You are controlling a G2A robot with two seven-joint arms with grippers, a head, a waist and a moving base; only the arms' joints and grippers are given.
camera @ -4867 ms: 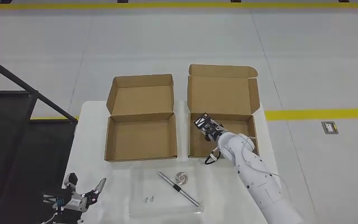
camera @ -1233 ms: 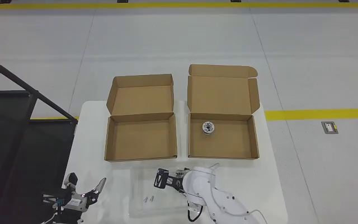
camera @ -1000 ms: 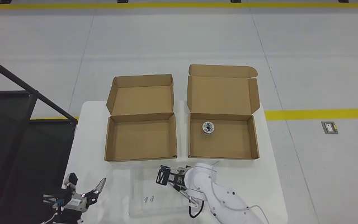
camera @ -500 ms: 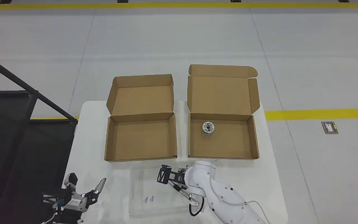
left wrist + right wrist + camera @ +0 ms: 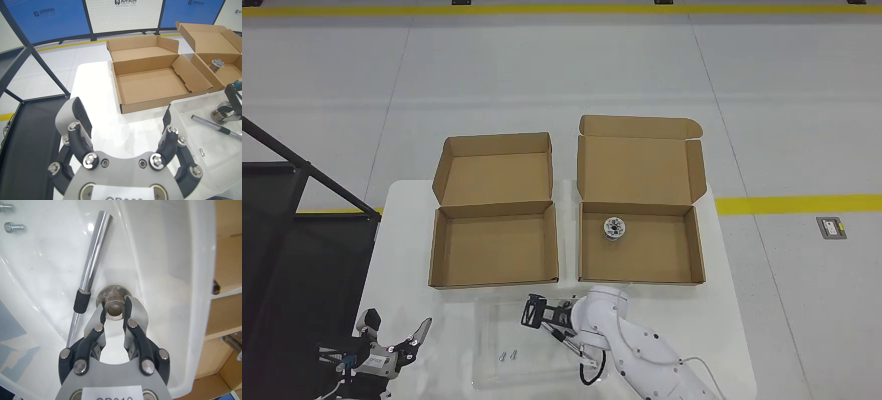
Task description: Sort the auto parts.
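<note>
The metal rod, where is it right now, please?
In the right wrist view the metal rod lies in the clear tray, close beside the flanged bushing in the right gripper.

The top camera sits high above the counter [image 5: 402, 250] and looks down on it from far off. It sees the whole counter, with the left box [image 5: 492, 245] and the right box [image 5: 662, 250] at the far side and the clear tray [image 5: 497, 330] at the near side.

The left wrist camera sits just behind the left claw [image 5: 122, 108]. It is low by the counter's near left corner and looks across at the boxes and the tray.

The right wrist camera sits just behind the right claw [image 5: 115, 306], very close, looking down into the tray.

All three cameras see the tray. Both wrist cameras see the shiny rod [image 5: 94, 253] and the round metal part [image 5: 114, 311].
</note>
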